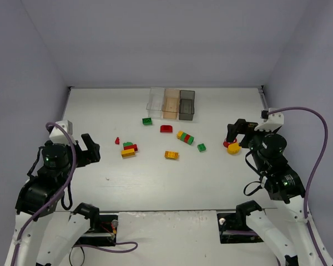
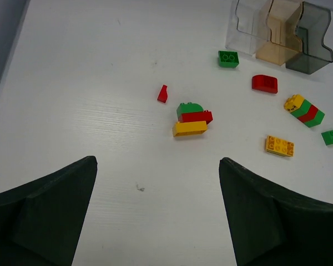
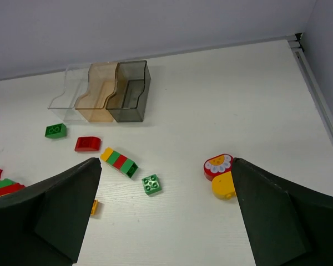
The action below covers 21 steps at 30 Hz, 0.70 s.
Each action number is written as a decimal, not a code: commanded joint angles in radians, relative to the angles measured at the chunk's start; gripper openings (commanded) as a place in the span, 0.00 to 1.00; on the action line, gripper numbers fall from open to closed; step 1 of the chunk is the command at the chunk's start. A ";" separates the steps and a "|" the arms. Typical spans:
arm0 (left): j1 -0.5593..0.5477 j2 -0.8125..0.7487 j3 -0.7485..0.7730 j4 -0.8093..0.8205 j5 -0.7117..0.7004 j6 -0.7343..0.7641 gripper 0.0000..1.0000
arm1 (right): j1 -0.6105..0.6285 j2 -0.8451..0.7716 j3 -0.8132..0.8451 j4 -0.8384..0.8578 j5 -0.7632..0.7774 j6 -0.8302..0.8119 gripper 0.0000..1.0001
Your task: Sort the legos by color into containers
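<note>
A: Both tools released and empty: left tool (image 2: 156, 162), right tool (image 3: 165, 162). All legos (image 1: 184, 137) lie on the table (image 1: 100, 111), on the near side of the boxes (image 1: 171, 103); none inside.
B: Risk?
A: Stacks mix colours. Dropped whole, one spoils a box. The red-yellow stack (image 1: 232, 147), far right of the boxes, is nearest the right tool. The boxes touch and have narrow mouths, so an off-centre release likely lands next door.

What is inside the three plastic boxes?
All three look empty: clear box, orange box, grey box. The bricks lie outside. The grey tint could hide something small.
</note>
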<state>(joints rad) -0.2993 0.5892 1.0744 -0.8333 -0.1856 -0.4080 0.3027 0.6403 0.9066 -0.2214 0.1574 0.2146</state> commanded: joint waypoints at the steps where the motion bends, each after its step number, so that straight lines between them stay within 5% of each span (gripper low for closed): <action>1: -0.003 0.053 0.009 0.054 0.028 -0.020 0.84 | 0.004 0.024 0.008 0.059 0.034 0.016 1.00; 6: -0.003 0.110 -0.014 0.101 0.136 0.008 0.85 | 0.004 0.059 0.017 0.028 0.024 0.057 1.00; 15: -0.001 0.423 0.027 0.145 0.103 -0.066 0.83 | 0.004 0.208 0.035 0.002 -0.071 0.091 1.00; 18: 0.000 0.561 0.025 0.195 0.094 -0.052 0.63 | 0.004 0.252 0.043 -0.016 -0.128 0.095 1.00; 19: 0.005 0.596 0.036 0.201 0.087 -0.051 0.49 | 0.004 0.271 0.044 -0.018 -0.187 0.095 1.00; 21: 0.022 0.707 0.054 0.217 0.084 -0.046 0.45 | 0.004 0.288 0.043 -0.022 -0.246 0.092 1.00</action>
<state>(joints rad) -0.2962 1.2263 1.0683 -0.6846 -0.0799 -0.4522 0.3027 0.9085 0.9070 -0.2710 0.0303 0.2955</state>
